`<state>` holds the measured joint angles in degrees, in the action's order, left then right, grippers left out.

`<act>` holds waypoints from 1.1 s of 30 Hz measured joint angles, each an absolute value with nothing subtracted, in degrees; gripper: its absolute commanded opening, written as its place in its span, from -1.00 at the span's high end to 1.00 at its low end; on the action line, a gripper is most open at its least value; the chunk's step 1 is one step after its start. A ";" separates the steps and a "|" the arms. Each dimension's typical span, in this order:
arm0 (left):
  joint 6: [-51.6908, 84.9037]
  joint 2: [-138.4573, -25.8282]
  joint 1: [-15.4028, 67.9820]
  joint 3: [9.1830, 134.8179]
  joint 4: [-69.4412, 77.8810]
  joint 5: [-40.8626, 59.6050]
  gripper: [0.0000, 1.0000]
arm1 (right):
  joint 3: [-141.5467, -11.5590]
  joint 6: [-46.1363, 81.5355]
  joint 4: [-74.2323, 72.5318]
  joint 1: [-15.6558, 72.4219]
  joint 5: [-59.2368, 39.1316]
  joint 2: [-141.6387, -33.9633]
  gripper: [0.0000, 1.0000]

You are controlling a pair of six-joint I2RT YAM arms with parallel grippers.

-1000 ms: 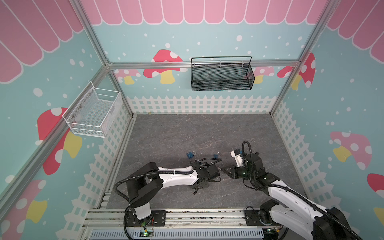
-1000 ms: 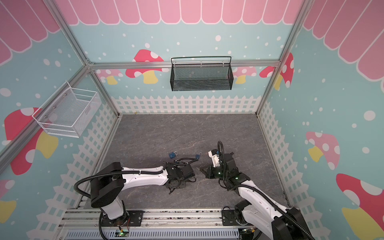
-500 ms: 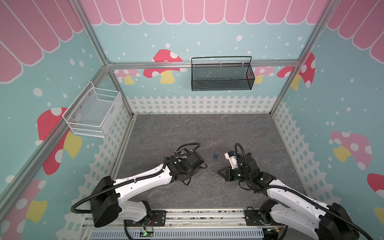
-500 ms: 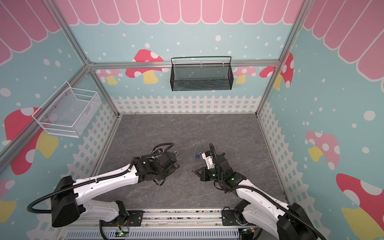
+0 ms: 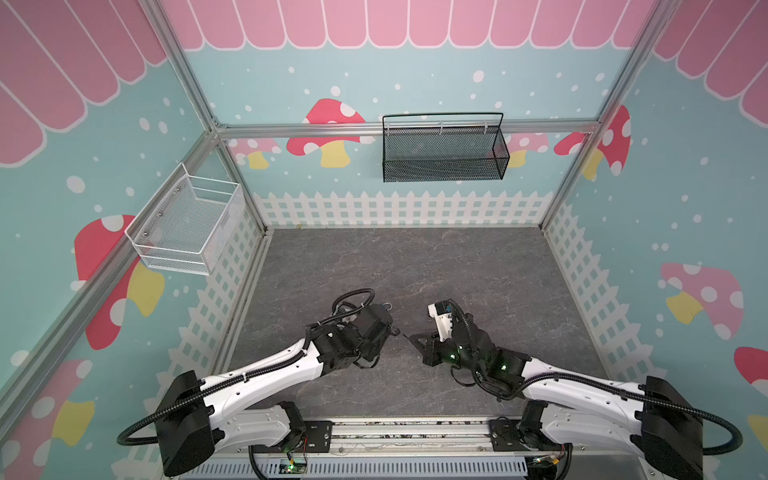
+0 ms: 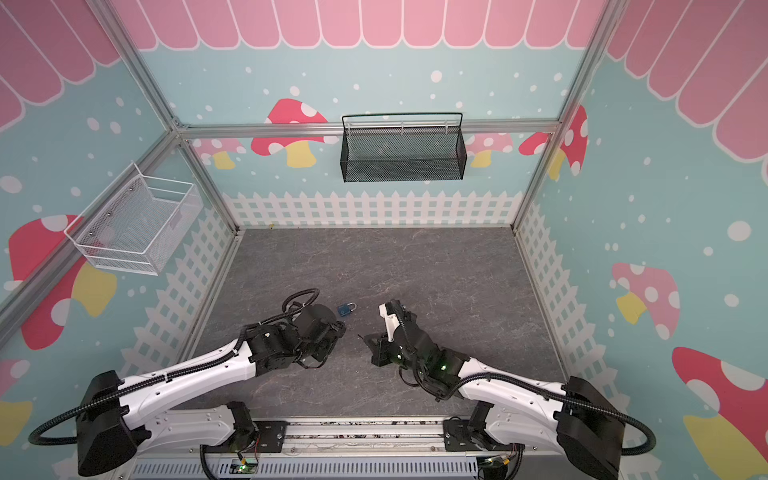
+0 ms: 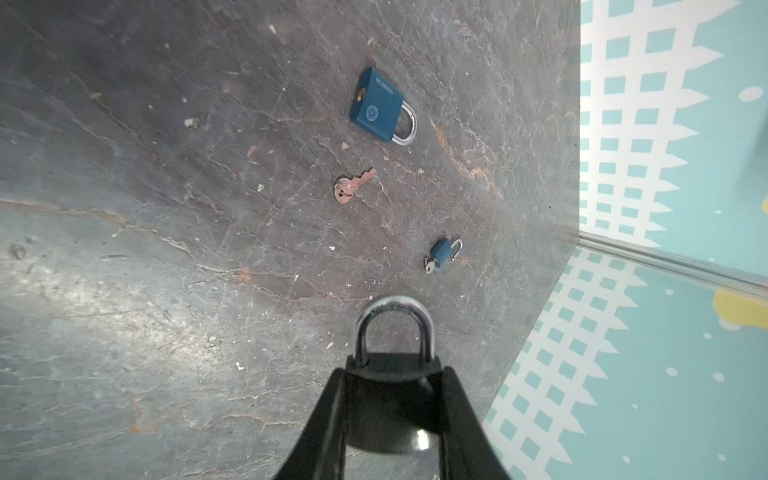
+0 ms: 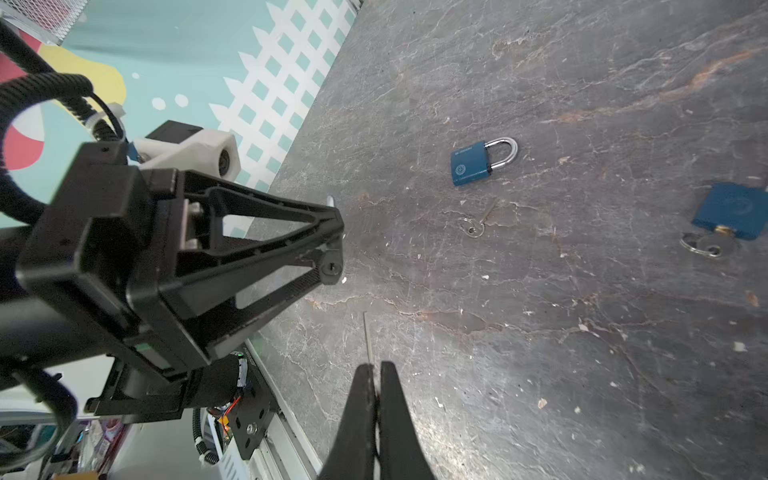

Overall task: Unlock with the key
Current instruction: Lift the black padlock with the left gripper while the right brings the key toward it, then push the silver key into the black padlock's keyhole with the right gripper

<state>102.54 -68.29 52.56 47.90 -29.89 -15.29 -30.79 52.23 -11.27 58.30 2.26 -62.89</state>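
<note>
Key [image 8: 367,336] near padlock [image 7: 390,370] keyhole [image 8: 331,268], apart

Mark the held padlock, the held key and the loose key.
held padlock [image 7: 395,304], left wrist view, shackle top.
held key [image 8: 368,336], right wrist view, blade.
loose key [image 7: 343,193], left wrist view, bow.

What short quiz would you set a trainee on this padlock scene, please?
1. True or false: the left gripper grips a dark padlock by its body, shackle sticking out past the fingertips.
2. Fill in: the right gripper is shut on a thin ____.
3. Which padlock has its keyhole already occupied? A the held one; B a blue padlock on the floor; C none.
Key: 1 true; 2 key; 3 B.
</note>
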 measured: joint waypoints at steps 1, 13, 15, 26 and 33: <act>103.18 -68.29 52.56 47.86 -29.71 -15.25 1.00 | -31.27 52.21 -11.55 59.02 3.36 -63.53 1.00; 108.07 -67.13 52.51 45.39 -27.03 -15.18 1.00 | -35.90 51.94 -13.10 63.77 11.40 -70.02 1.00; 108.47 -66.78 52.47 45.17 -26.61 -15.18 1.00 | -36.27 51.96 -13.13 63.81 11.90 -70.81 1.00; 109.80 -65.23 52.21 43.94 -24.88 -15.22 1.00 | -37.30 51.92 -13.32 63.88 12.16 -73.21 1.00; 110.37 -65.21 52.14 43.81 -24.47 -15.25 1.00 | -37.39 51.83 -13.41 64.25 12.21 -73.76 1.00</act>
<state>110.37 -65.21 52.14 43.81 -24.47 -15.25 -37.39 51.83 -13.41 64.25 12.21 -73.76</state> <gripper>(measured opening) 0.282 0.048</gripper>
